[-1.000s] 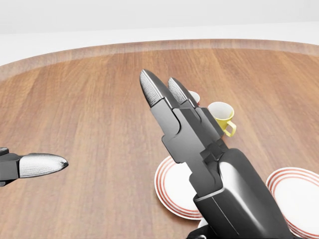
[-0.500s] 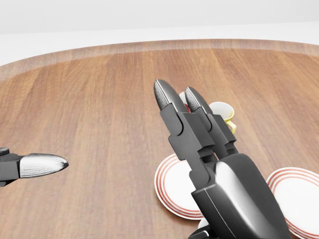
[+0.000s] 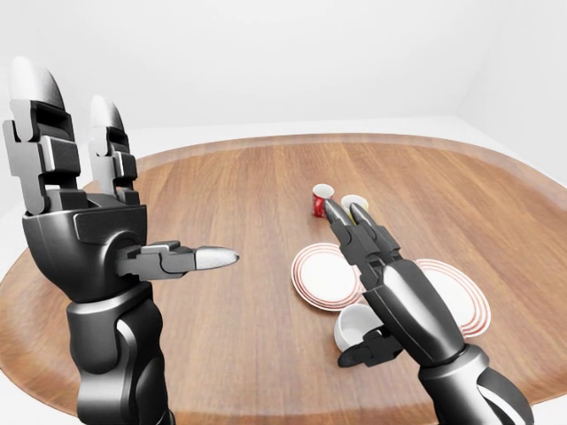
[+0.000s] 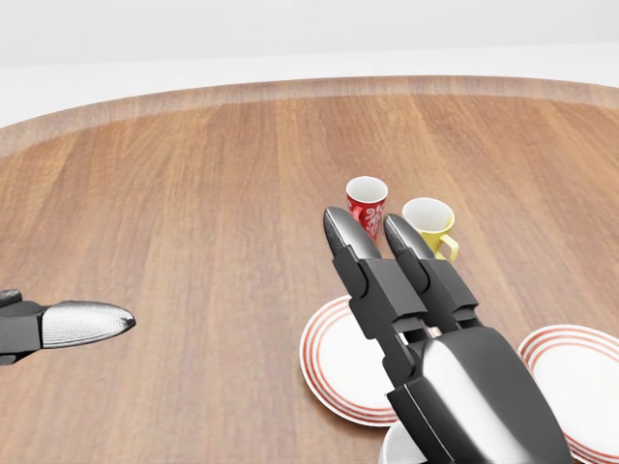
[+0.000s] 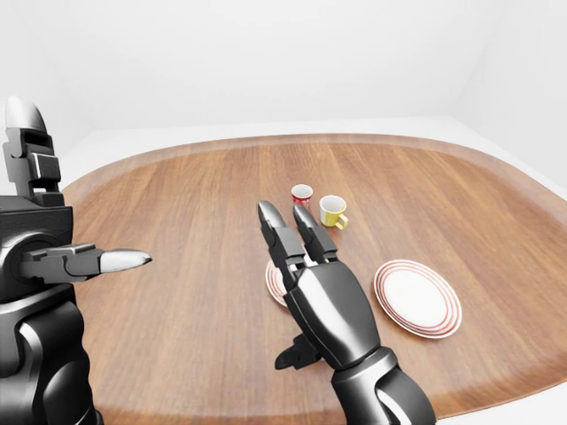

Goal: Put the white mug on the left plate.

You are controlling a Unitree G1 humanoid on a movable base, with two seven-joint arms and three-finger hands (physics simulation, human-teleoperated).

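Left-eye view: white mug [image 3: 354,326] beneath right hand [image 3: 390,288].

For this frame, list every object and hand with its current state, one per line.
white mug: upright on the table, by the left plate's bottom edge, under the right hand
left plate: flat, nothing on it
right plate: flat, nothing on it
red cup: upright
yellow mug: upright
right hand: open, holding nothing
left hand: open, raised, holding nothing

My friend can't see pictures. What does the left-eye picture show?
A robot's open right hand reaches over a wooden table, above a white mug beside the left plate. Its open left hand is raised.
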